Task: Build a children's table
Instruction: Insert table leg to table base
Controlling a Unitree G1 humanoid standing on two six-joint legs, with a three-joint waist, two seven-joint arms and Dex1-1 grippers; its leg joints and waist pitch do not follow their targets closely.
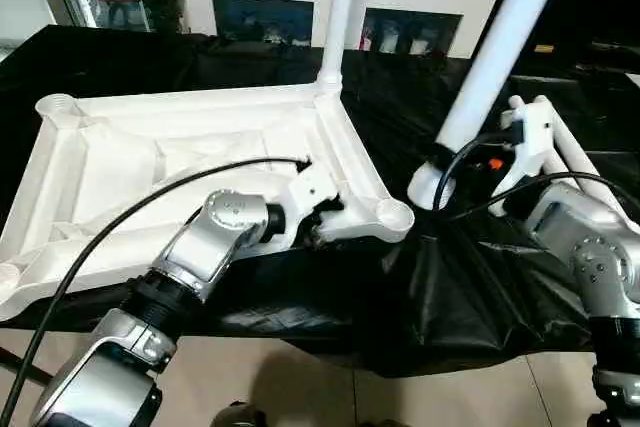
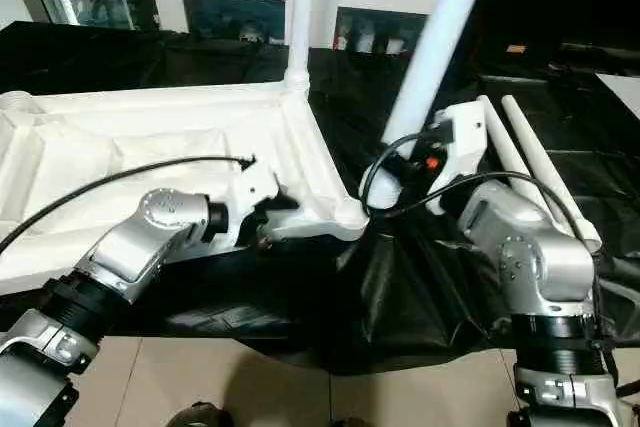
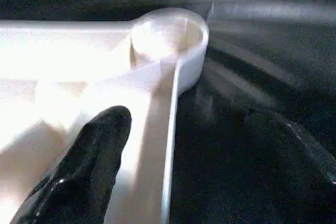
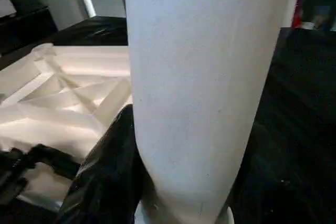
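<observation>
A leg (image 1: 500, 52) is pinched by the right pincer (image 1: 470, 169); the left pincer (image 1: 322, 219), spread, straddles the tabletop (image 1: 120, 162) rim. The leg should be lowered squarely into the near socket (image 1: 393, 215).

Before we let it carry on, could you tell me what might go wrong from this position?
The right gripper holds a leg tilted, its base beside the empty corner socket; it may jam or miss. The left gripper stands open at the tabletop rim, so the top could slide on the black cloth. Loose legs lie close behind the right arm.
</observation>
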